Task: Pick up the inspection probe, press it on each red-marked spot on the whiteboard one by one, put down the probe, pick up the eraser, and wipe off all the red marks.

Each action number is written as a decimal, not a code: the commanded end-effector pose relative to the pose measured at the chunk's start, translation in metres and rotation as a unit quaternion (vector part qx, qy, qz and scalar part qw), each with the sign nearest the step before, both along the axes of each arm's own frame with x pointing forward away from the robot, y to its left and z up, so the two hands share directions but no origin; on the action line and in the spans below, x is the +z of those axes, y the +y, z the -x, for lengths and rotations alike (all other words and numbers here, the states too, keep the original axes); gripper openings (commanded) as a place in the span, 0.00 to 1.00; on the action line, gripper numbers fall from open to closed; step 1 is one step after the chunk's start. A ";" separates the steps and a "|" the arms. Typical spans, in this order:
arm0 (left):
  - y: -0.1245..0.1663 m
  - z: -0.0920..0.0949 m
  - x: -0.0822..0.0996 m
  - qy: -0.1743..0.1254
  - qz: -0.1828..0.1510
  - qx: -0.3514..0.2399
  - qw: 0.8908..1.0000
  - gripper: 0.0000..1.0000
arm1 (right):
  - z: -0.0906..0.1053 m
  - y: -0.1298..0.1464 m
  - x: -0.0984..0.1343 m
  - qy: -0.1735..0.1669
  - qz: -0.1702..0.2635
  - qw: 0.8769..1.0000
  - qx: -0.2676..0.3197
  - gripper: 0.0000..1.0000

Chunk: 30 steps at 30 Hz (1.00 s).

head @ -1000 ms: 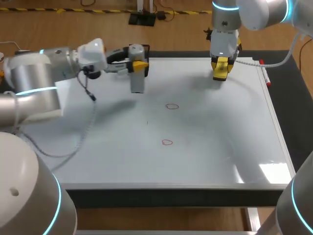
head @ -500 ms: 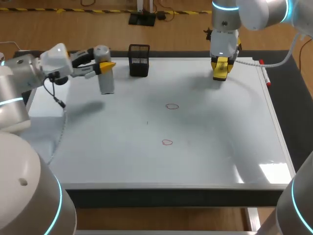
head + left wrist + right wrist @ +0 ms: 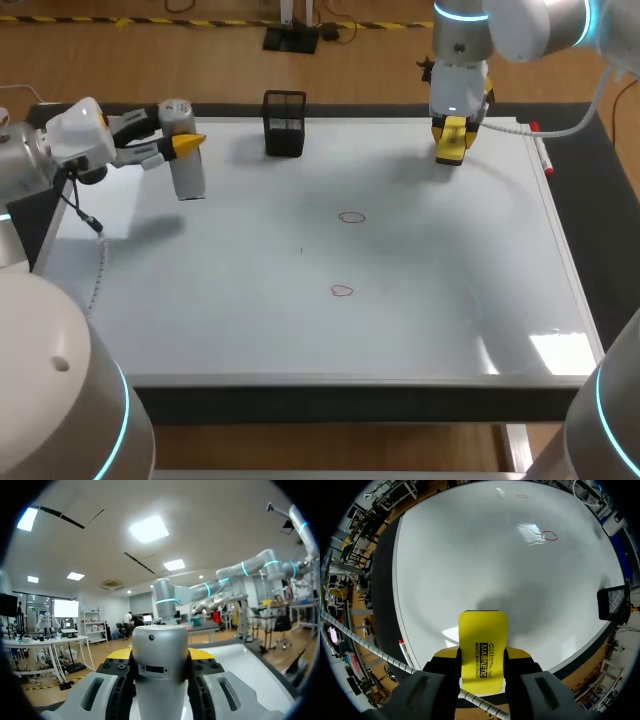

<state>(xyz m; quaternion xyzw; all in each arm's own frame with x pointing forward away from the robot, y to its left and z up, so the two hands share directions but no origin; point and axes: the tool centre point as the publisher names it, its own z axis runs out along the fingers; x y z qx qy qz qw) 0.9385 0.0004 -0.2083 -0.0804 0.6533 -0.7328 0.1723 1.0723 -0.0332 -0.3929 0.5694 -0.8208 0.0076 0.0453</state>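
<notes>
The inspection probe (image 3: 186, 165), a silver cylinder, hangs upright over the whiteboard's (image 3: 430, 320) far left corner, with my left gripper (image 3: 187, 144) shut on it. In the left wrist view the probe (image 3: 160, 670) stands between the yellow-tipped fingers (image 3: 119, 654). My right gripper (image 3: 452, 133) is shut on the yellow eraser (image 3: 451, 146) over the board's far right part; the eraser (image 3: 482, 640) sticks out ahead of its fingers. Two small red marks (image 3: 351, 217) (image 3: 342, 291) lie near the board's middle, and they show ahead of the eraser as red marks (image 3: 549, 535) (image 3: 522, 496).
A black mesh holder (image 3: 284, 123) stands at the board's far edge, between the two grippers; the holder (image 3: 614, 602) also shows beside the right gripper. A red-capped marker (image 3: 543, 155) lies along the board's right rim.
My left arm has carried the probe leftward, from in front of the black holder to the board's far left corner. The right arm and eraser have kept still.
</notes>
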 end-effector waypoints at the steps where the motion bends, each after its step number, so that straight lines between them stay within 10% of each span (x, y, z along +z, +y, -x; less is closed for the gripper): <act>1: 0.000 0.001 0.002 0.000 0.000 0.001 1.000 0.00 | 0.002 0.005 0.003 0.001 0.004 1.000 0.006 0.00; 30: 0.000 0.001 0.002 0.000 0.000 0.001 1.000 0.00 | 0.108 0.175 0.010 0.010 -0.056 0.982 0.182 0.00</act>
